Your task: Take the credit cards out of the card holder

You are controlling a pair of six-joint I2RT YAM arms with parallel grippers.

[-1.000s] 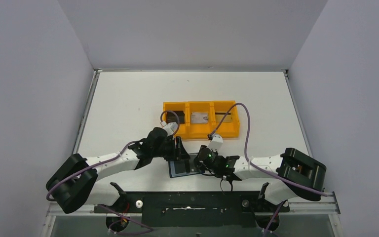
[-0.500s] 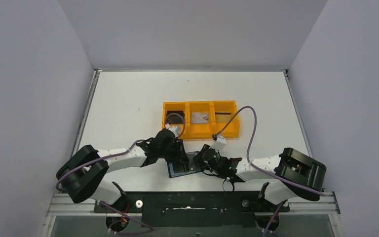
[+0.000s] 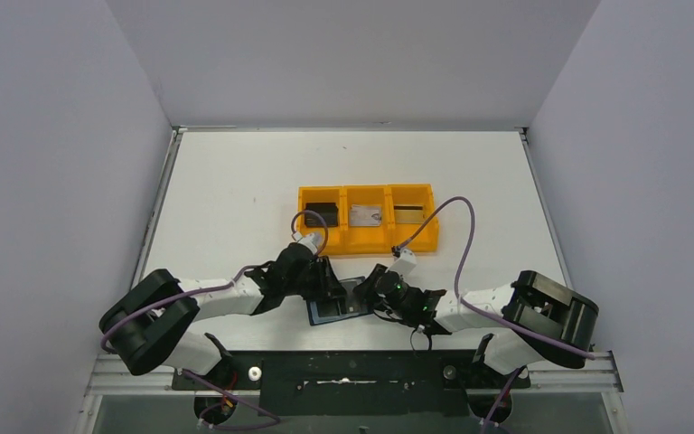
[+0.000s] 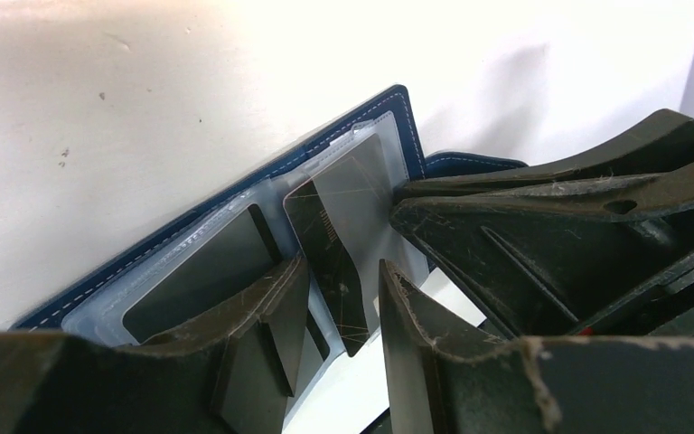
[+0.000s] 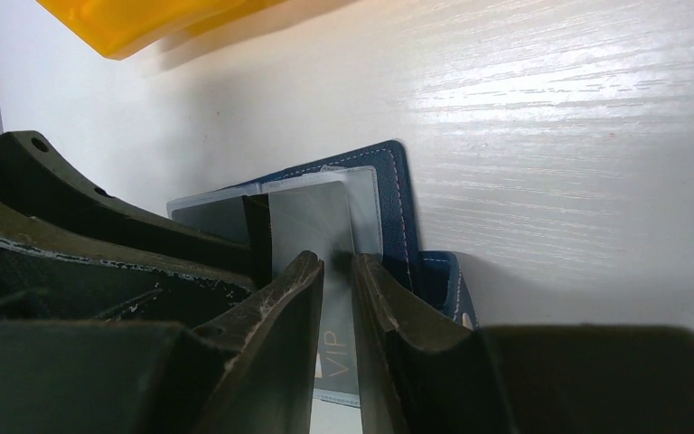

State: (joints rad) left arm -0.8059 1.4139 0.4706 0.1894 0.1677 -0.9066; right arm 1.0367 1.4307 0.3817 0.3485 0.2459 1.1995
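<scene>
The card holder (image 3: 334, 309) lies open near the front edge, navy with clear pockets (image 4: 190, 271). A dark grey credit card (image 4: 330, 258) juts out of a pocket. My left gripper (image 3: 329, 282) is open, and its fingertips (image 4: 276, 298) straddle that card's lower corner without pinching it. My right gripper (image 3: 367, 295) faces it from the right. Its jaws stand a narrow slit apart over a grey card marked VIP (image 5: 325, 226), with nothing clamped. A silver card (image 3: 366, 215) and a gold-tan one (image 3: 407, 214) lie in the orange tray.
The orange three-compartment tray (image 3: 368, 242) stands just behind both grippers, with a dark item (image 3: 325, 212) in its left compartment. Purple cables loop over its front wall. The holder's navy closing tab (image 5: 443, 285) sticks out on the right.
The left gripper's jaws have narrowed around the jutting card, and the left arm has shifted slightly nearer. The right gripper has stayed at the holder's right edge.
</scene>
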